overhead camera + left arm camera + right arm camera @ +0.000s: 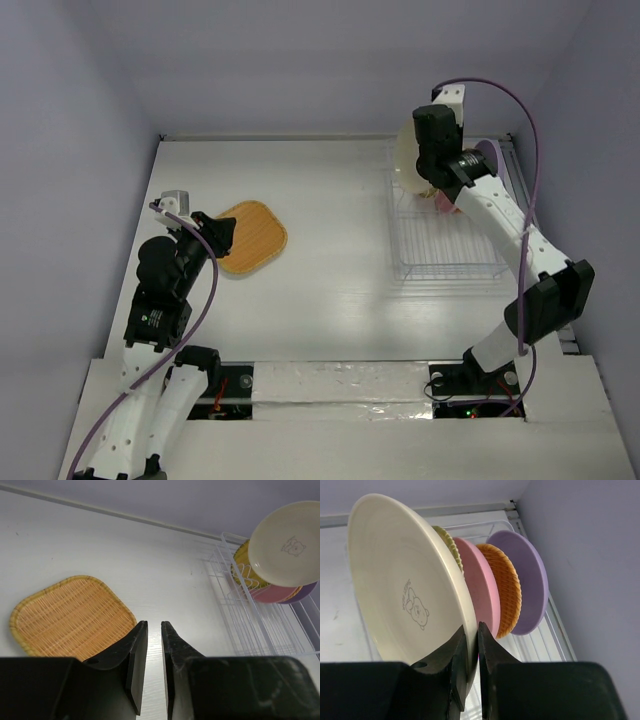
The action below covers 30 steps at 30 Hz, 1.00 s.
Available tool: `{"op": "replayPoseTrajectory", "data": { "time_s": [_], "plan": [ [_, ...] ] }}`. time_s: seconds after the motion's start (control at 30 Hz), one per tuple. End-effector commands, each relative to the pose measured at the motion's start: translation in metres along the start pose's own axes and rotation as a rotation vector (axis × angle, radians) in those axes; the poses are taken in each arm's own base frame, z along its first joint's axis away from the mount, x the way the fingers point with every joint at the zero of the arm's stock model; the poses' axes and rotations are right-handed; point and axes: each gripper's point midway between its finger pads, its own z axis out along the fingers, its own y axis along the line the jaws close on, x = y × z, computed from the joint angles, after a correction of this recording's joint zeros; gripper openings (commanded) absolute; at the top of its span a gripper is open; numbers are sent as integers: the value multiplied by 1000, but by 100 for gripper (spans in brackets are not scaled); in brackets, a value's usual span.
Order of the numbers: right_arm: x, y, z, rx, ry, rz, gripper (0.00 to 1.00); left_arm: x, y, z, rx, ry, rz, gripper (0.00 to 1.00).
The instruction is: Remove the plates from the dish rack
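My right gripper [472, 626] is shut on the rim of the round cream plate [405, 580] with a bear print and holds it upright above the white wire dish rack [445, 240]. In the right wrist view, a yellowish plate [447, 542], a pink plate [482, 592], an orange woven plate [509, 587] and a purple plate [531, 577] stand behind it in the rack. A tan-orange rounded-square plate [250, 238] lies flat on the table at the left. My left gripper [154, 625] hovers by that plate, its jaws almost together and empty.
The rack [250, 625] stands at the table's right, close to the right wall. The back wall runs just behind it. White table surface [330, 220] lies between the flat plate and the rack.
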Motion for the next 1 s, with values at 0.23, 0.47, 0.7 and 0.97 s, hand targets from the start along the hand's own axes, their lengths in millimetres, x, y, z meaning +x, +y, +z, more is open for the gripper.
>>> {"op": "replayPoseTrajectory", "data": {
  "time_s": [0.23, 0.47, 0.7, 0.97],
  "plan": [
    [-4, 91, -120, -591, -105, 126, 0, -28, -7, -3, 18, -82, 17, 15],
    [97, 166, -147, -887, 81, -2, 0, -28, -6, -2, 17, -80, 17, 16],
    [158, 206, -140, -962, 211, -55, 0, -28, -3, -1, 10, -80, 16, 16],
    [192, 214, -104, -799, 288, -100, 25, -28, -4, -1, 14, -78, 18, 17]
  ]
}}
